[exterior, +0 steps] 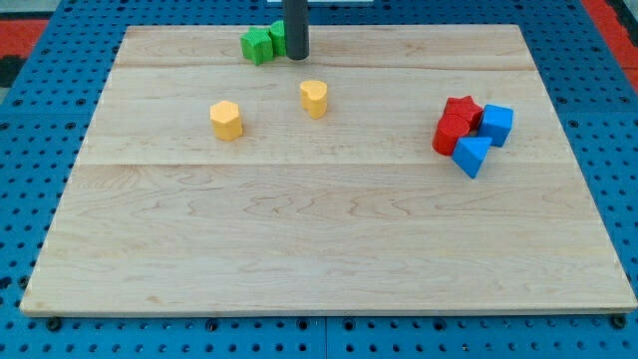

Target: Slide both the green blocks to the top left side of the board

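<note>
Two green blocks sit together near the view's top edge of the wooden board [319,239], left of centre: one green block [257,46] on the left, and a second green block [278,38] touching its right side. Their exact shapes are hard to make out. My tip [297,57] is at the right side of the second green block, touching or nearly touching it. The dark rod rises from there out of the view's top.
A yellow hexagonal block [226,120] and a yellow heart-like block [314,99] lie below the green ones. At the view's right sit a cluster of a red star block [462,109], a red block [450,134], a blue cube [495,125] and a blue triangular block [472,156].
</note>
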{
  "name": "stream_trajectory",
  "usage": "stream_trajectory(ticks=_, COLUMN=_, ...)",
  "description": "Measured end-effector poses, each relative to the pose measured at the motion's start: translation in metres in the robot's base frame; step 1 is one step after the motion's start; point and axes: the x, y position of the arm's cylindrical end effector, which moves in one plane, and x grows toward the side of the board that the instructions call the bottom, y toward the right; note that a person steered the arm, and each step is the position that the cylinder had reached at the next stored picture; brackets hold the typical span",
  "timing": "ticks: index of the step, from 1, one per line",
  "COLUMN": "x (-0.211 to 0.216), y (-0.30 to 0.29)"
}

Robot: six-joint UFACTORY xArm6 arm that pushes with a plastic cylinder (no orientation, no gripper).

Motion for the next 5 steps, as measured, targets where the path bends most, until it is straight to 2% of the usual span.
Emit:
stream_trajectory(ticks=1, x=-0.002, y=0.033)
stream_trajectory(ticks=2, x=-0.039, y=0.024)
stream_trajectory(ticks=3, x=-0.049, y=-0.033)
stream_trajectory(ticks=5, x=-0.032, y=-0.148)
